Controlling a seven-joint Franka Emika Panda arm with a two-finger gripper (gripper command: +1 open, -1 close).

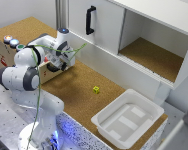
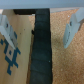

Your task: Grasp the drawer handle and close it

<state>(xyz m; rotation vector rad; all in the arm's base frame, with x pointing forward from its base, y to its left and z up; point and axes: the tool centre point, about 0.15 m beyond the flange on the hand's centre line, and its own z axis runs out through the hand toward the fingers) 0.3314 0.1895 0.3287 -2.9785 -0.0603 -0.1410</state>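
The small wooden case (image 1: 1, 56) with red, blue and green buttons (image 1: 13, 42) stands at the exterior view's left, mostly hidden by my arm. A strip of its pale brown drawer (image 1: 46, 76) shows below my wrist. My gripper (image 1: 62, 62) is right at the drawer's front. In the wrist view the drawer's black handle (image 2: 41, 47) runs between my two grey fingers (image 2: 73, 29). My gripper (image 2: 40, 30) is open and straddles the handle without closing on it. The drawer's wooden front (image 2: 12, 55) bears a blue mark.
A large white cabinet (image 1: 109, 30) with a black handle (image 1: 90, 20) and an open compartment (image 1: 154, 55) stands at the back. A small yellow cube (image 1: 96, 89) lies on the cork table (image 1: 74, 95). A white tray (image 1: 105, 126) sits at the front right edge.
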